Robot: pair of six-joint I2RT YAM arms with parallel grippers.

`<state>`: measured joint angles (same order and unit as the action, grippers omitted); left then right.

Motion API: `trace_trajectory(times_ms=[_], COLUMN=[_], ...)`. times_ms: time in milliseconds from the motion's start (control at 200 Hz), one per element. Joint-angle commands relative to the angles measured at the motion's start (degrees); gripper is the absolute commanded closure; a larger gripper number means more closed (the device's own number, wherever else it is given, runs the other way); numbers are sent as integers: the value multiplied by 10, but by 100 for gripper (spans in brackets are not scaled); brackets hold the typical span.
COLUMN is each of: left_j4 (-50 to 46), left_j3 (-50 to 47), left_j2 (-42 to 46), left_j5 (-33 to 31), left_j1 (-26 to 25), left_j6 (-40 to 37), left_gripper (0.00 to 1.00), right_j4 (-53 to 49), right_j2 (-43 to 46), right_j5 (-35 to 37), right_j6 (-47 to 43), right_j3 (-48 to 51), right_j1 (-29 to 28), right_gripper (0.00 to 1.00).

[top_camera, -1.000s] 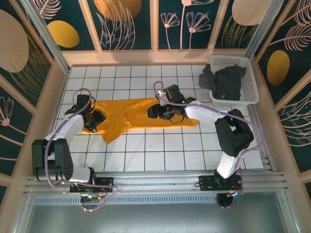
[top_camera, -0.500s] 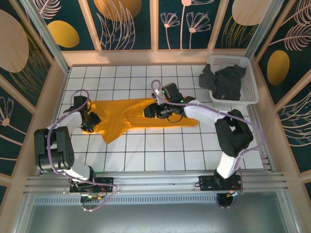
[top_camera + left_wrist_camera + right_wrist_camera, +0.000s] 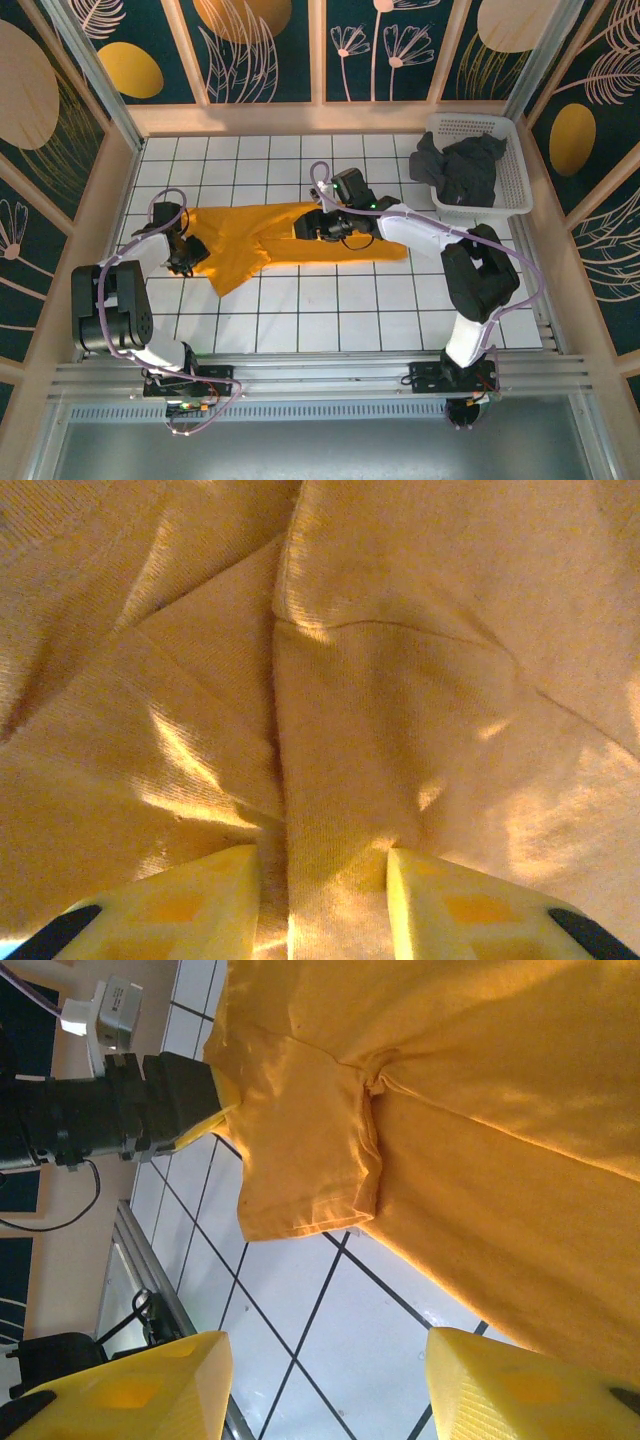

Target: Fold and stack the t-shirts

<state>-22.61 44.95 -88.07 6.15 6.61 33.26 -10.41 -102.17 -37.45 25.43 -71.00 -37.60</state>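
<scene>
The orange-yellow t-shirt (image 3: pixel 290 240) lies spread and rumpled across the white tiles. My left gripper (image 3: pixel 190 252) sits at its left edge. In the left wrist view a raised fold of the orange cloth (image 3: pixel 330 780) runs between the yellow fingers (image 3: pixel 200 905), and the left gripper (image 3: pixel 325 890) is part open around it. My right gripper (image 3: pixel 306 228) hovers over the shirt's middle. It stands open (image 3: pixel 325 1360) with nothing between its fingers. The dark grey t-shirt (image 3: pixel 460 168) lies crumpled in the basket.
The white lattice basket (image 3: pixel 512 150) stands at the back right corner. Wooden walls (image 3: pixel 100 220) frame the tiled floor on three sides. A metal rail (image 3: pixel 320 375) runs along the near edge. Bare tiles (image 3: pixel 340 310) lie in front of the shirt.
The left gripper has lowered to the shirt's left edge and its arm has drawn slightly left. The right gripper has shifted a little left over the shirt and stayed open.
</scene>
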Motion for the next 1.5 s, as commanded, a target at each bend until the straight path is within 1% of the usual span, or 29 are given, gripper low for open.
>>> trace_trajectory(times_ms=[0, 145, 225, 330, 380, 440, 661, 851, 861, 1006, 1116, 1186, 1216, 1496], left_j4=[20, 29, 27, 20, 16, 11, -22, -72, -74, -103, -122, -121, -121, -115], left_j3=[-9, -2, 0, 3, 2, 3, 38, 104, 119, 188, 233, 255, 265, 345], left_j2=[8, 1, 5, 16, 21, 24, 48, 18, 16, -32, -82, -98, -121, -234], left_j5=[18, 23, 25, 23, 20, 18, -4, -8, -7, -11, -24, -36, -41, -71], left_j1=[1, 2, 1, 1, 2, 2, 2, 2, 2, 1, 2, 2, 2, 1], left_j6=[-12, -16, -16, -17, -19, -20, -1, 13, 13, 3, -10, -14, -16, -33], left_gripper=[66, 76, 80, 92, 97, 100, 100, 100, 100, 100, 100, 100, 100, 100], right_j4=[13, 15, 16, 20, 20, 19, 15, 12, 12, 13, 14, 15, 15, 15], right_j2=[-6, 2, 6, 12, 12, 14, 15, 20, 20, 27, 31, 36, 37, 44], right_j5=[-15, -13, -10, -10, -8, -7, 0, 6, 8, 8, 9, 9, 9, 16], right_j6=[-3, 1, 4, 8, 9, 9, 8, 10, 10, 11, 11, 12, 13, 13], right_j3=[-14, -9, -6, 0, 2, 2, 2, 9, 9, 17, 23, 29, 31, 49], right_j1=[-3, -2, -1, 0, 0, 1, 2, 6, 7, 11, 14, 16, 16, 22], right_gripper=[46, 46, 46, 46, 46, 46, 47, 48, 48, 48, 48, 48, 48, 48])
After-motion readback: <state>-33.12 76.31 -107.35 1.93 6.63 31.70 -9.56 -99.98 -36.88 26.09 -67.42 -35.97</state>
